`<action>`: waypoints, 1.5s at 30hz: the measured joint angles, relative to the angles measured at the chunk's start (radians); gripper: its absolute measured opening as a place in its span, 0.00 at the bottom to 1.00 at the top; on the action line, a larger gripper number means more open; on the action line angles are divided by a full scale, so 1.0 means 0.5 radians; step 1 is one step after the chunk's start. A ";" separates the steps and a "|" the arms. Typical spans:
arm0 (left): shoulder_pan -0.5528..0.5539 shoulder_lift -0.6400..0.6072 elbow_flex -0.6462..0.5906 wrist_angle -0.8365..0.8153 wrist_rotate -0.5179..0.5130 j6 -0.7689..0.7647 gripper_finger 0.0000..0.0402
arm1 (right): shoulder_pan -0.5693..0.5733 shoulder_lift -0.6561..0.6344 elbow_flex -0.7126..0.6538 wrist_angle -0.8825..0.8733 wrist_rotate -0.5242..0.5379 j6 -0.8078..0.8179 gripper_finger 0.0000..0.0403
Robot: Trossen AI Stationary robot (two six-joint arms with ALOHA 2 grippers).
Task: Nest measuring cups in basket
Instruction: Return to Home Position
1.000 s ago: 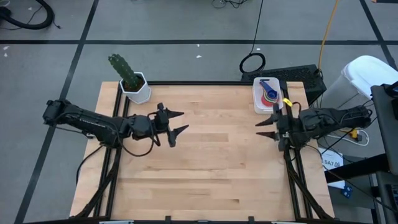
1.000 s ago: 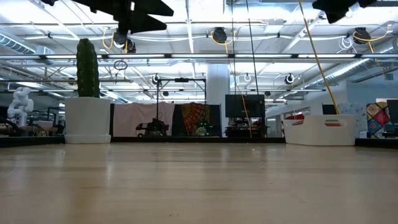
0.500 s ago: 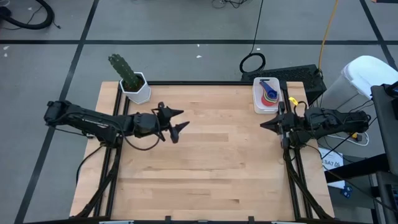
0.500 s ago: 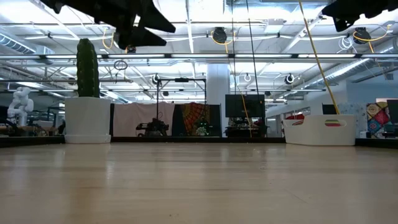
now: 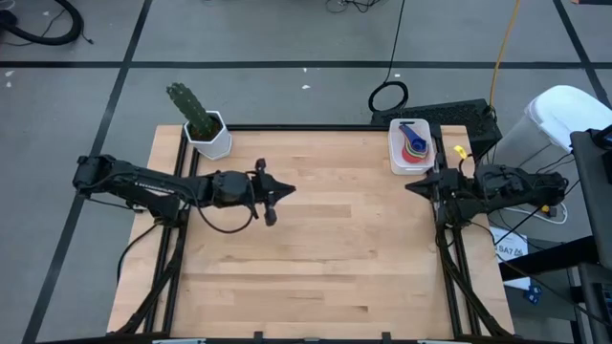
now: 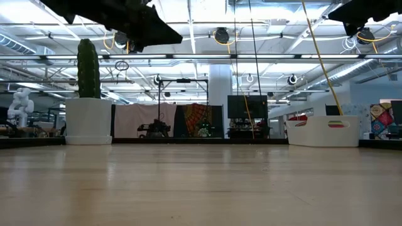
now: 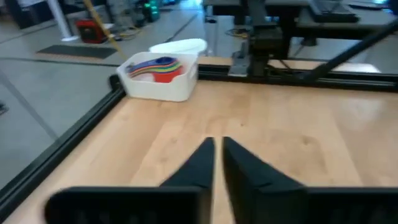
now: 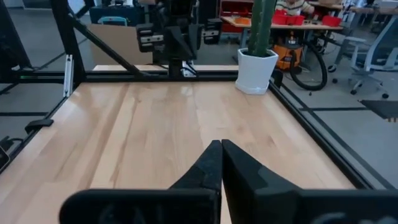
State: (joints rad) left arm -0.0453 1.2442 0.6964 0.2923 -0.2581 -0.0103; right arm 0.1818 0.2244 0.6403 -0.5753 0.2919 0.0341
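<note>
Two dark tools hang above the light wooden table (image 5: 316, 248), both closed and empty: left tool (image 5: 287, 188) left of centre, right tool (image 5: 411, 187) near the right edge. Nested multicoloured plastic measuring cups (image 5: 414, 141) lie inside the small white rectangular plastic basket (image 5: 396, 164) at the far right corner.

One basket (image 5: 409, 165), one nested stack of measuring cups (image 5: 414, 140), one potted cactus (image 5: 204, 127), one table (image 5: 316, 248).
</note>
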 joint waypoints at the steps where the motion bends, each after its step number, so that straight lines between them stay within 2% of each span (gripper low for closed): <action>1: 0.018 0.000 0.000 0.006 0.058 0.017 0.05 | 0.000 -0.013 0.000 -0.015 0.000 0.009 0.00; 8: 0.129 -0.008 -0.050 0.244 0.364 0.061 0.02 | 0.000 -0.246 -0.120 0.021 0.042 0.062 0.00; 14: 0.166 -0.085 -0.345 0.625 0.413 -0.001 0.01 | 0.001 -0.446 -0.228 0.093 0.049 0.073 0.00; 19: 0.168 -0.309 -0.569 0.630 0.411 -0.103 0.01 | 0.002 -0.385 -0.227 0.082 0.094 0.087 0.00; 26: 0.104 -0.832 -0.882 0.492 0.281 -0.164 0.00 | 0.002 -0.379 -0.234 0.167 0.096 0.163 0.00; 32: 0.018 -1.191 -1.057 0.321 0.197 -0.229 0.00 | 0.002 -0.446 -0.469 0.597 0.086 0.072 0.00; 38: -0.080 -1.359 -1.102 0.156 0.096 -0.245 0.00 | 0.001 -0.444 -0.796 0.990 -0.014 0.058 0.00; 45: -0.123 -1.463 -1.102 -0.003 0.079 -0.225 0.00 | -0.041 -0.444 -1.092 1.346 -0.068 0.103 0.00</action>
State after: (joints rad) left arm -0.1070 0.5126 0.1455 0.2908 -0.2188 -0.1227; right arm 0.1614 0.0025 0.0944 0.0975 0.2582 0.0855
